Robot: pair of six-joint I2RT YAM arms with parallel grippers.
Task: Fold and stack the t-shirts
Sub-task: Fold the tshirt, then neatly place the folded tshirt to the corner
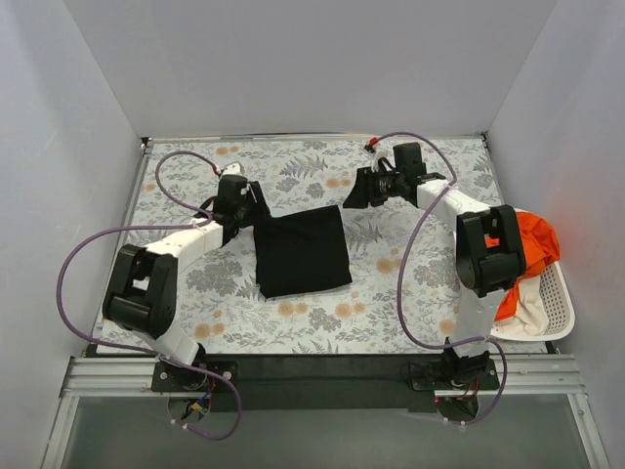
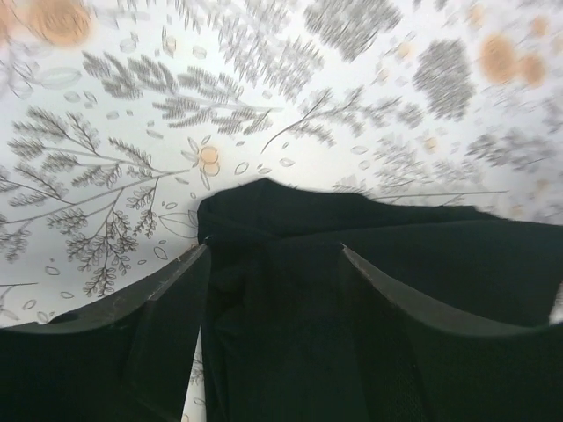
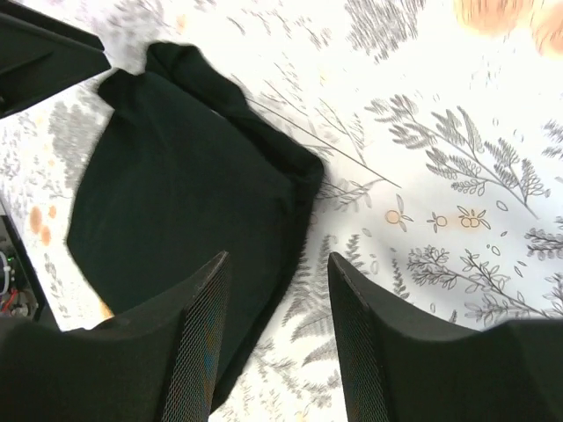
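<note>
- Floral worktop (image 1: 410, 293) between plain white walls; the black t-shirt (image 1: 301, 251) lies folded at its centre.
- White basket (image 1: 557, 303) at the worktop's right edge holds an orange t-shirt (image 1: 535, 239) and a cream t-shirt (image 1: 522, 311).
- Left end effector (image 2: 274, 249): jaws parted over the black t-shirt's far-left corner.
- Right end effector (image 3: 278, 257): jaws apart, empty, near its far-right corner.

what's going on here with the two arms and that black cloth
Two robot arms are folding t-shirts. A black t-shirt lies folded into a rough square in the middle of the flowered table. The left fingers stand open over its far left corner. The right fingers stand open off its far right side, gripping nothing. An orange shirt and a cream shirt sit in the white basket at the table's right edge.
</note>
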